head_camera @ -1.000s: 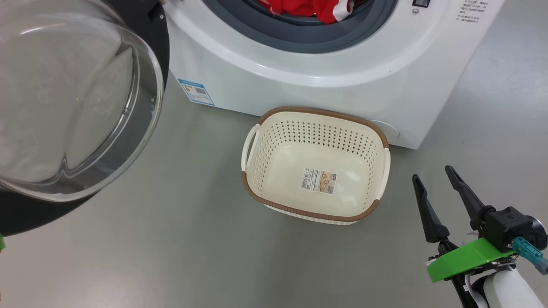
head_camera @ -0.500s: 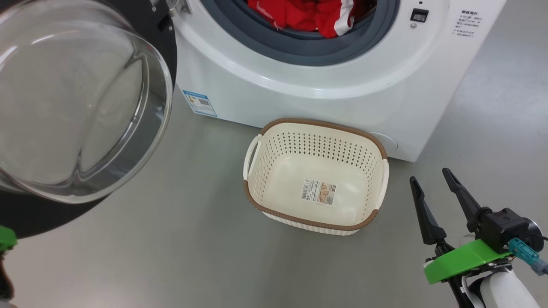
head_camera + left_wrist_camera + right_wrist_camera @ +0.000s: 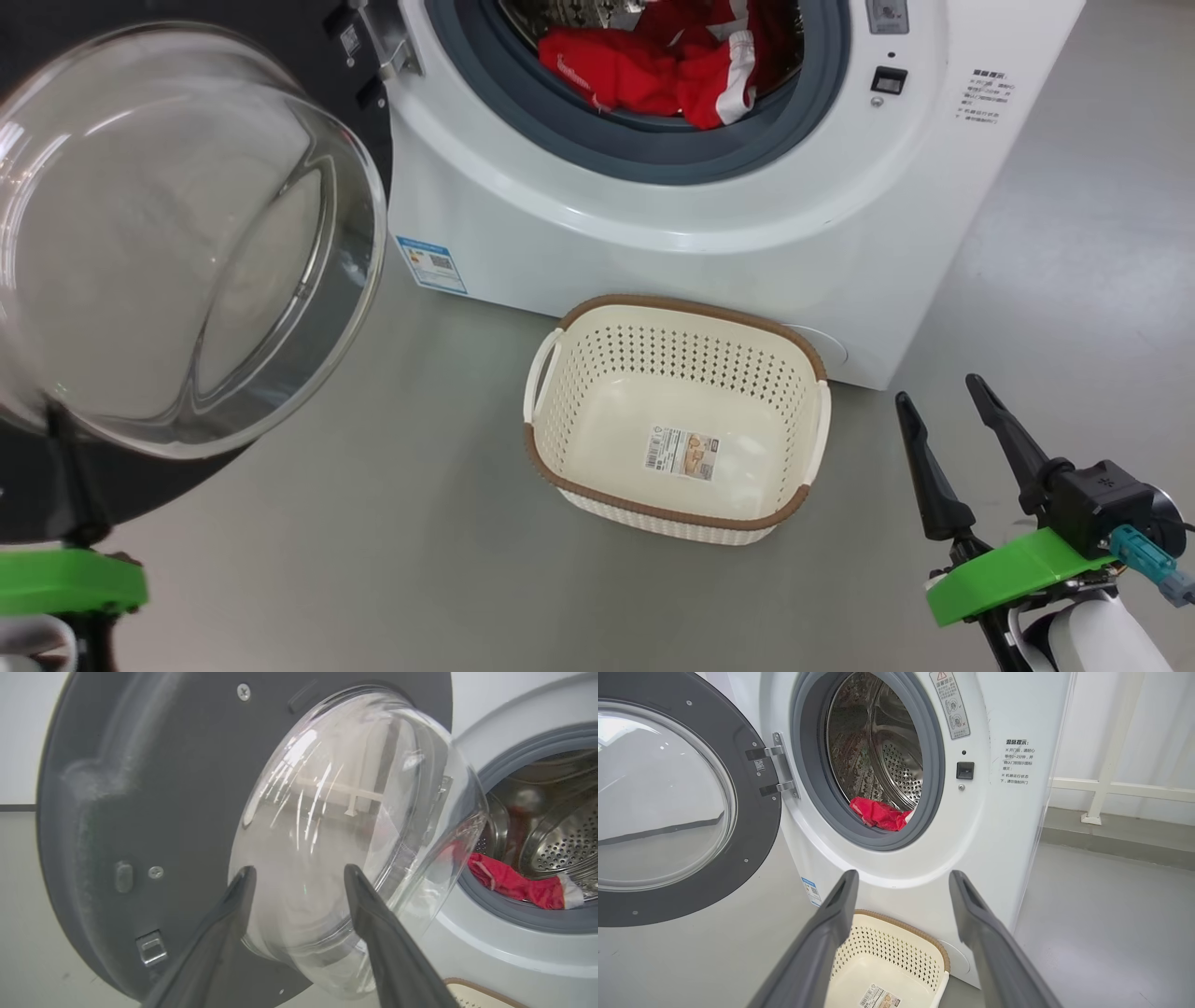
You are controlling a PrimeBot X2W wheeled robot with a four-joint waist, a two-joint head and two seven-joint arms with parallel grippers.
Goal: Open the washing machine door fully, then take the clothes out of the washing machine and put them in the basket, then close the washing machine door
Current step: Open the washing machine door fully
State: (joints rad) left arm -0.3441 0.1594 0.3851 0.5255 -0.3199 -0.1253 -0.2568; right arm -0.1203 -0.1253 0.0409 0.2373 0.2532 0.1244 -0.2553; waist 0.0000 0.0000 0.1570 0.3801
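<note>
The left gripper [image 3: 299,872] has its two dark fingers spread apart, holding nothing. In the left wrist view they rise toward 12 o'clock in front of the clear glass bowl of the washing machine door [image 3: 140,812]. Whether the tips touch the glass cannot be told. In the head view this arm's green mount [image 3: 65,581] sits at 8 o'clock, low beside the door's black rim.

The right gripper [image 3: 936,392] is also parted and empty. It hovers at 4 o'clock in the head view, with its fingers pointing toward 11 o'clock above the grey floor [image 3: 373,523], and its pale forearm [image 3: 1102,635] runs off the bottom edge. It is apart from the basket [image 3: 672,308], which lies at its 9 o'clock.

The door is swung wide on its hinge [image 3: 383,56] at 9 o'clock of the drum opening, with its inner side and bulging window facing the robot.

The washing machine [image 3: 653,243] stands at 12 o'clock, its grey gasket ring [image 3: 644,154] exposed. The red clothes [image 3: 653,70] with white trim lie inside the steel drum at the bottom, just behind the gasket lip.

The basket stands upright on the floor at 6 o'clock of the drum opening, close against the machine's front. It holds nothing but a paper label [image 3: 681,453] on its bottom.

A blue sticker [image 3: 431,264] is on the machine's lower front, at 10 o'clock of the basket.
</note>
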